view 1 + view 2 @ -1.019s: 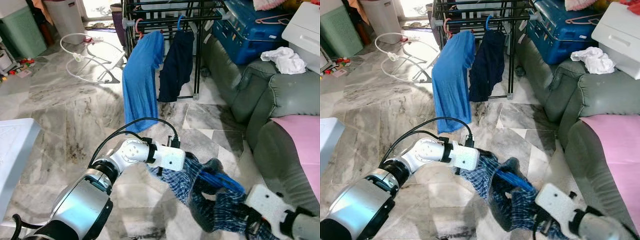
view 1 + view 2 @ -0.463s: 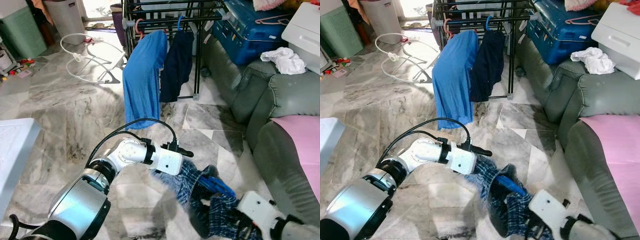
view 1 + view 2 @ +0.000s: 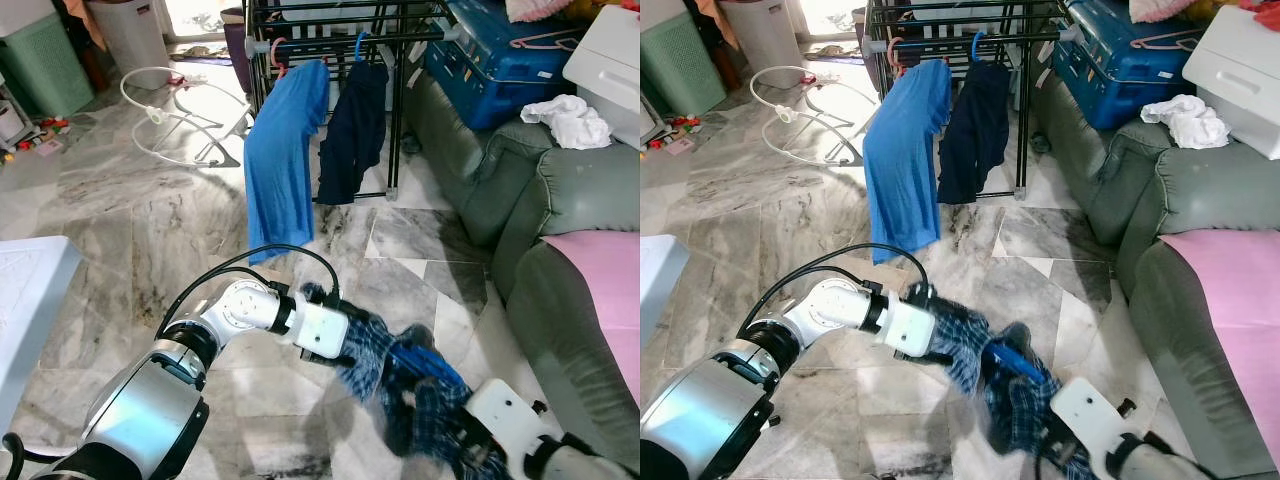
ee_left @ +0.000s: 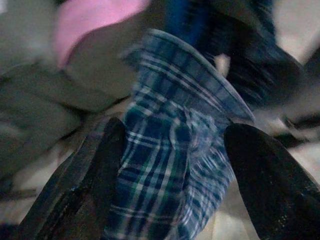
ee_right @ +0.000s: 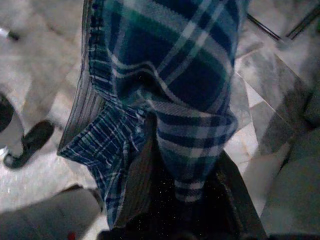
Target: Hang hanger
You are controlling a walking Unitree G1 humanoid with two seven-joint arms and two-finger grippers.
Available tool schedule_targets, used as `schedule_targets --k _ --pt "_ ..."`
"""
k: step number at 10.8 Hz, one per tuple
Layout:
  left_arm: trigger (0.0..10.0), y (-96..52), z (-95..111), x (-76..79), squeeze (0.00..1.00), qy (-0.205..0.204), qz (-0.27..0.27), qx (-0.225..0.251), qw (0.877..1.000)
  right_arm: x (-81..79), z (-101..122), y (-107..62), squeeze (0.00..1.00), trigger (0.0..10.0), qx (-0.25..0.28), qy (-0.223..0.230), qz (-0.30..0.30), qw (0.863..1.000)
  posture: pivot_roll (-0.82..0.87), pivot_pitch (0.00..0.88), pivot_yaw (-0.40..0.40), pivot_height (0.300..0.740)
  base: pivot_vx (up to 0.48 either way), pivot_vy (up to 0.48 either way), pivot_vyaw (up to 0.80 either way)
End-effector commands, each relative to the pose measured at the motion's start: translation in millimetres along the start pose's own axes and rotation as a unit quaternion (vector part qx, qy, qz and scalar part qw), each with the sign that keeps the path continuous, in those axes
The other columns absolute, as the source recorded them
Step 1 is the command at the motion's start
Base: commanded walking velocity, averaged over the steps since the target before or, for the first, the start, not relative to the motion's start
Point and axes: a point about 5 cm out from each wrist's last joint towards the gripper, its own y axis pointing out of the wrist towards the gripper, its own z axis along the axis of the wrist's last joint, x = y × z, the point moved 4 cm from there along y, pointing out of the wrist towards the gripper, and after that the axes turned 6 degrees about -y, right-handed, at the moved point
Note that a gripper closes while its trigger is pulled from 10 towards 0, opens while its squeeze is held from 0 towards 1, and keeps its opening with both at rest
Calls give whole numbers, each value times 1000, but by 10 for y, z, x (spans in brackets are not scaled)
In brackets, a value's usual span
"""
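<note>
left gripper (image 4: 170,165) spread wide, fingers either side of plaid garment's waistband. right gripper (image 5: 185,210) clamped on garment's soft checked cloth. blue plastic hanger (image 3: 430,362) inside garment, between arms, above marble floor (image 3: 130,230).

A home living room: marble floor (image 3: 130,220), grey sofa (image 3: 560,200), and a clothes rack (image 3: 330,30) with hanging garments.

No words, numbers or signs to read anywhere: not on the clothes, the boxes or the floor.
</note>
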Motion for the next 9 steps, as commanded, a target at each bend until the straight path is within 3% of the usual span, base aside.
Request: schedule_targets --k 1,2,3,4,5,6,7,8,9 --pt "10000 -24 -62 -54 1000 -58 47 6 997 78 -2 1 0 0 1 15 -35 999 -134 71 30 740 0 0 0" --pt "10000 -36 -69 -120 1000 -89 84 17 992 54 -16 16 0 0 0 27 -41 999 -137 68 32 740 0 0 0" --pt "10000 -49 -86 -218 1000 -152 142 40 977 4 -47 42 0 0 -5 40 -50 998 -137 66 32 740 0 0 0" --pt "10000 -51 -104 -246 1000 -187 166 52 967 -19 -62 54 0 0 -7 47 -55 997 -139 62 32 740 0 0 0" --pt "10000 -62 -154 -293 1000 -244 217 70 943 -20 -93 67 0 0 -12 67 -78 995 -135 58 30 740 0 0 0" --pt "10000 -123 -281 -398 1000 -305 319 66 895 38 -125 78 0 0 -16 89 -125 988 -133 51 27 740 0 0 0" --pt "10000 -186 -376 -469 1000 -332 389 49 858 137 -29 56 0 0 -1 78 -176 981 -127 42 27 740 0 0 0" --pt "10000 -276 -475 -540 1000 -381 457 44 803 299 160 -27 0 0 37 123 -259 957 -121 32 27 740 0 0 0" --pt "10000 -313 -534 -542 1000 -399 507 35 763 407 228 -105 0 0 61 191 -336 920 -117 17 26 740 0 0 0"
